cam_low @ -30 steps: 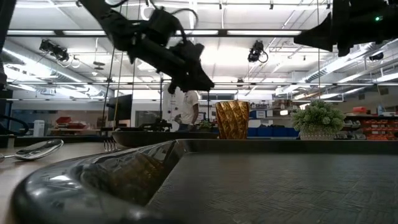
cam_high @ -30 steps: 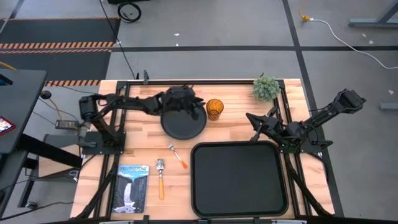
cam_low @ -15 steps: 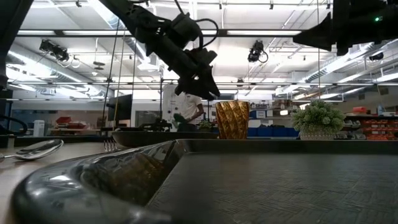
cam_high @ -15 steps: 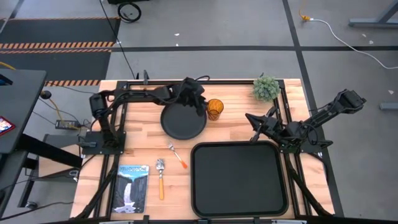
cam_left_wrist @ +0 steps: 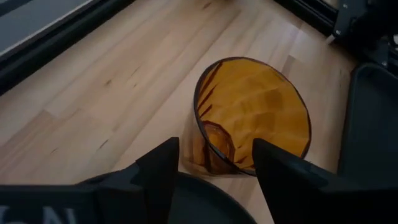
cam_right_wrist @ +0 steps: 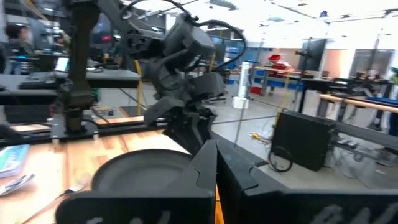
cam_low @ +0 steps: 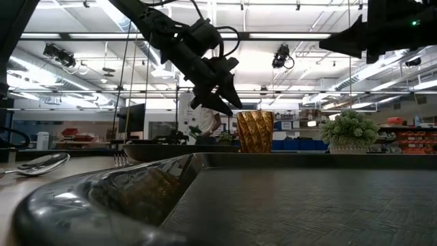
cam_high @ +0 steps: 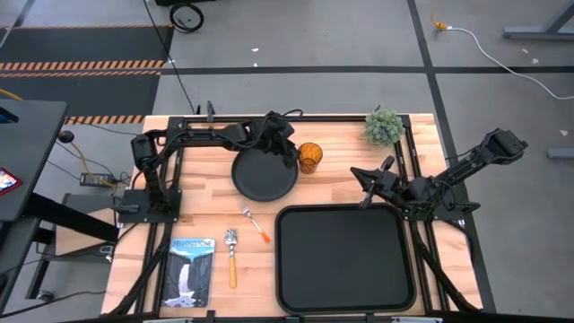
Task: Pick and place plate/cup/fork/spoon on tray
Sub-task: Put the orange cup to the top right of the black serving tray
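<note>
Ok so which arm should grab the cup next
The left. Its gripper hangs open above the plate, right beside the cup, fingers aimed at it in its wrist view. The right gripper sits farther off by the tray corner.

The plate (cam_high: 265, 176) lay near the table's far edge with the cup (cam_high: 309, 157) just right of it. Nearer, the tray (cam_high: 345, 258) sat right of the fork (cam_high: 256, 224) and spoon (cam_high: 231, 256). My left gripper (cam_high: 289, 160) hung over the plate's far right rim, beside the cup.
</note>
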`<state>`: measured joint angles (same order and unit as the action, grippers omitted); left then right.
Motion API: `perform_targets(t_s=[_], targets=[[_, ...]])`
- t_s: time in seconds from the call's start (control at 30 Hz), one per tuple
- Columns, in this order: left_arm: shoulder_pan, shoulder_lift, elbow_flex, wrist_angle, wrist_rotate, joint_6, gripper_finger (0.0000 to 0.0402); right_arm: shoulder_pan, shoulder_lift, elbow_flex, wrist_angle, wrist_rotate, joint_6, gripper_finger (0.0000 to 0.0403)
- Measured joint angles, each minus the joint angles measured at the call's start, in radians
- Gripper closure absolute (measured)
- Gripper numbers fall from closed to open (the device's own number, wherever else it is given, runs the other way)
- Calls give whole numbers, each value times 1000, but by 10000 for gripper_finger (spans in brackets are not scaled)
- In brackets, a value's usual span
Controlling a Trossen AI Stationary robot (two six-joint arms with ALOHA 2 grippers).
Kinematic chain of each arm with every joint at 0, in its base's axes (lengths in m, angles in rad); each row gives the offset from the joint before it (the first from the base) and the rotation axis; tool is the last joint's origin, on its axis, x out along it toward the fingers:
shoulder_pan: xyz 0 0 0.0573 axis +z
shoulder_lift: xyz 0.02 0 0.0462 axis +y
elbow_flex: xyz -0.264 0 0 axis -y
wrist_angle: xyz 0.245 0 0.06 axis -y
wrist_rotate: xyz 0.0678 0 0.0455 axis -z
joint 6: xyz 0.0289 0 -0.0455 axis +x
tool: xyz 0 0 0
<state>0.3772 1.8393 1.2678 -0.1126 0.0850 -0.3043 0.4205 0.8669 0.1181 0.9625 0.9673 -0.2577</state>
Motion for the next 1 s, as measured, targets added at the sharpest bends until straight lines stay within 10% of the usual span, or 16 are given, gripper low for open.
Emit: perform_targets(t_s=[0.5,1.0], targets=[[-32,31,307,-350,-197,117,192,-66,24,0,33,-69,19,396],[12,257,613,-642,-20,159,218,-88,30,0,28,-118,28,396]])
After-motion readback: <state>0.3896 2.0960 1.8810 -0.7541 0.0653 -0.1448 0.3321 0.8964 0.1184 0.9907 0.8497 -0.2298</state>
